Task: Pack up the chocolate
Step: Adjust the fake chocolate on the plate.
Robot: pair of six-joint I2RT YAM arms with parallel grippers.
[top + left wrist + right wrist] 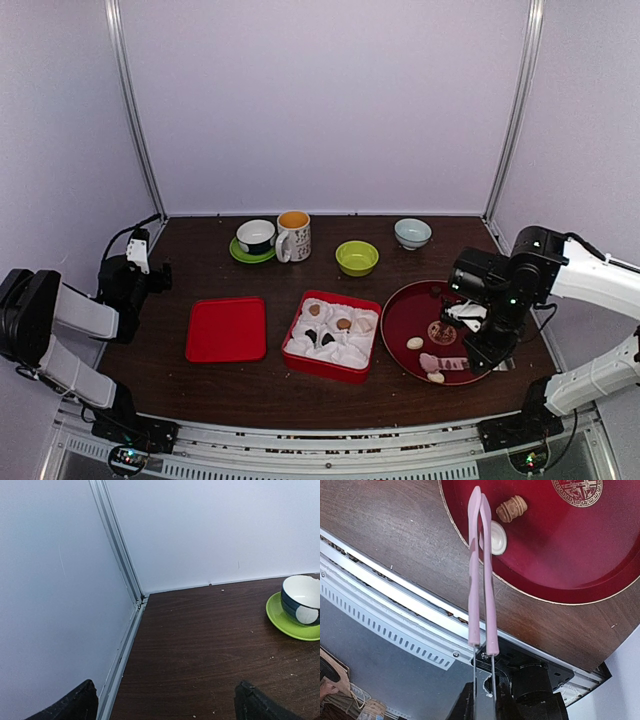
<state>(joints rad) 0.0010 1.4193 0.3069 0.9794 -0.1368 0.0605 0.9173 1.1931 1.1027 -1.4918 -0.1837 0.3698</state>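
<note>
Bare table (200, 270) left, cup (293, 237) behind

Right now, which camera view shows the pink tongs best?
The right wrist view: the pink tongs run down its middle, large and sharp, beside a white chocolate. The top external view shows only a small pink shape; the left wrist view shows nothing of them.

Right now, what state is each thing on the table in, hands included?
Box, open, lined with white paper.
Lid, off, flat left of the box.
Sweets, some in the box, four loose on the plate.
Tongs, squeezed shut, gripping nothing.
Right hand, shut on the tongs.
Left hand, open, empty.
Mug, upright.
Cup, upright on its saucer.
</note>
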